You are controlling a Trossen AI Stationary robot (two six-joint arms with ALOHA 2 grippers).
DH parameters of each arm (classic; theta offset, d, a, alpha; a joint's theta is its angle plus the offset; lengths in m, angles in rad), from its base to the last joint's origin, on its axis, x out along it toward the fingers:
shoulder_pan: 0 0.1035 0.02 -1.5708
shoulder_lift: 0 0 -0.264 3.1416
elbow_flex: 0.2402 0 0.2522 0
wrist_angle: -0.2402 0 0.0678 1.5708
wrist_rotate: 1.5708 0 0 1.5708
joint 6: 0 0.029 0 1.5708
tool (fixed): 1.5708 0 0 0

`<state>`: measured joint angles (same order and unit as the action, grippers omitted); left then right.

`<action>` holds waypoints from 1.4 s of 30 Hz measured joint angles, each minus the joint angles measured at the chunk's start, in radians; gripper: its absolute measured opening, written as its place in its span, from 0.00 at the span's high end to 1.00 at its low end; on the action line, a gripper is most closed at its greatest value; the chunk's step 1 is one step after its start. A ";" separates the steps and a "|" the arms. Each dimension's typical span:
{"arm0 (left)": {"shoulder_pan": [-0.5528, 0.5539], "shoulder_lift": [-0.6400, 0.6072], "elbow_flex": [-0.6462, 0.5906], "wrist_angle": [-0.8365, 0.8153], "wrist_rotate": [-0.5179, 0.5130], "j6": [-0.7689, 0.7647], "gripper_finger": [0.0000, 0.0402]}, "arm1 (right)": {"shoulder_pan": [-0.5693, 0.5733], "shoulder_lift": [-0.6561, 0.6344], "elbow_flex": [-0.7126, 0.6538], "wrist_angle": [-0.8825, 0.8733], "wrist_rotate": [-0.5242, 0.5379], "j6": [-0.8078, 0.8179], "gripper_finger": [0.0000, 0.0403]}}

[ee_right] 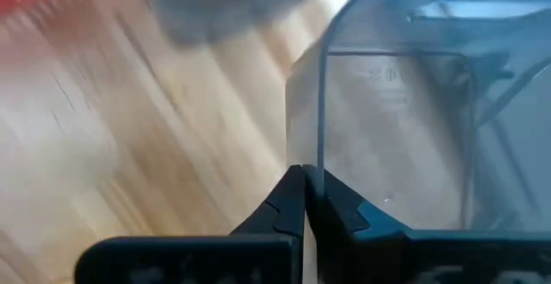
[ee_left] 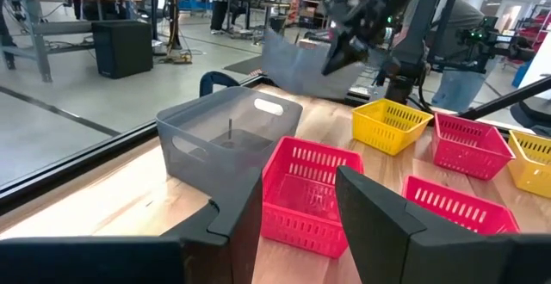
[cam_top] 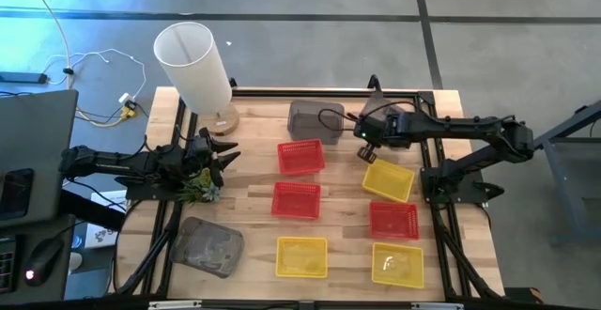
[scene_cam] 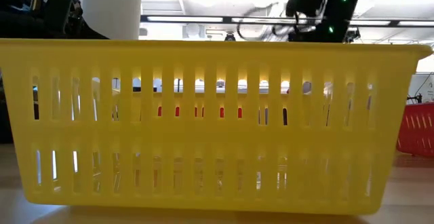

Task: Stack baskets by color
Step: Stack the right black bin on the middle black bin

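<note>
While left gripper (cam_top: 228, 153) waits, right gripper (ee_right: 312, 189) pinches grey basket (ee_right: 405, 103).

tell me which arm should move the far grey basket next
Right. The right gripper is already shut on the wall of the far grey basket. The left gripper is open and empty by the white cylinder.

We are seeing red baskets (cam_top: 300, 157), yellow baskets (cam_top: 301, 256), translucent grey baskets (cam_top: 315, 121), all slatted but the grey, on a pale wooden counter (cam_top: 254, 207).

Grey concrete floor (cam_top: 488, 28) surrounds the wooden table (cam_top: 254, 221).
</note>
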<state>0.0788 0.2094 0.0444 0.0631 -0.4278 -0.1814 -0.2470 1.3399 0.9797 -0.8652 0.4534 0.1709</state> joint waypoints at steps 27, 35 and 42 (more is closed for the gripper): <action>0.000 0.000 0.000 -0.053 -0.002 -0.027 0.66 | 0.034 0.016 0.348 0.377 0.046 -0.363 1.00; 0.000 0.000 0.000 -0.053 -0.002 -0.017 0.66 | 0.033 0.172 0.558 0.238 0.035 -0.415 1.00; 0.000 0.000 0.000 -0.074 -0.001 -0.003 0.66 | 0.019 0.350 0.753 -0.001 -0.053 -0.421 1.00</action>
<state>0.0788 0.2096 0.0444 -0.0113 -0.4286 -0.1840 -0.2284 1.6900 1.7326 -0.8660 0.4007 -0.2499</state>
